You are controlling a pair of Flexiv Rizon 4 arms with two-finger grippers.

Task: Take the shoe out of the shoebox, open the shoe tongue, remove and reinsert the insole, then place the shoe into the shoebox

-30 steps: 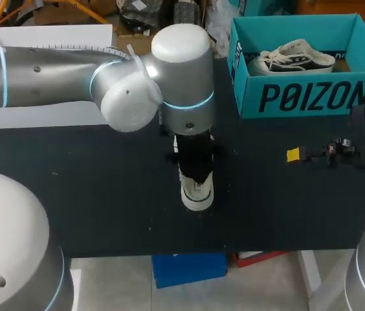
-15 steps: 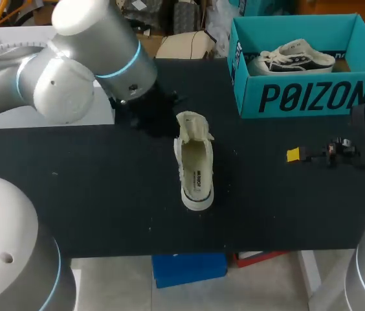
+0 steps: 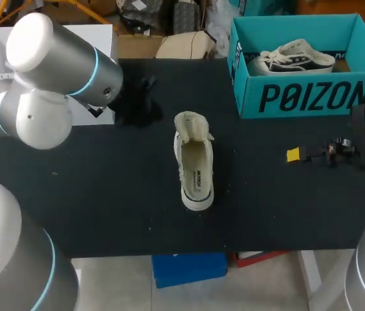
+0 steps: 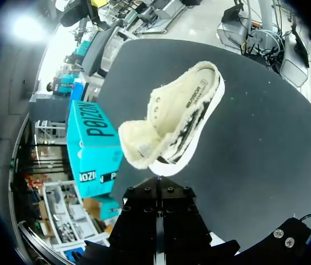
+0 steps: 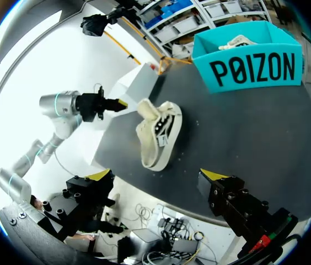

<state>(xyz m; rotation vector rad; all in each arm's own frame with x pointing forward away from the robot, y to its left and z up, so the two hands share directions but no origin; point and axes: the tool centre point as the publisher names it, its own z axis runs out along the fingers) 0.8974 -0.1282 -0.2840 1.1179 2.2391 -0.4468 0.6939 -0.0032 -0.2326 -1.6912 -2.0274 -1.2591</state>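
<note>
Logged shoe point(image 3: 194, 162) at table point(image 3: 105, 194) centre, tongue flipped up | second shoe point(image 3: 292, 57) in shoebox point(image 3: 299, 97), far right | left fingers point(image 5: 119, 103) pressed together, near toe | right fingers point(image 5: 213, 175) spread wide, empty.

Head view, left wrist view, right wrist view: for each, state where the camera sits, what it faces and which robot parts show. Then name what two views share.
Head view: above and behind the robot, looking down on the table; left arm enters at left, right gripper at right.
Left wrist view: on the left wrist, facing the shoe ahead of the left gripper.
Right wrist view: on the right wrist, facing the shoe beyond its open fingers.
Shared: all three show shoe and shoebox.
</note>
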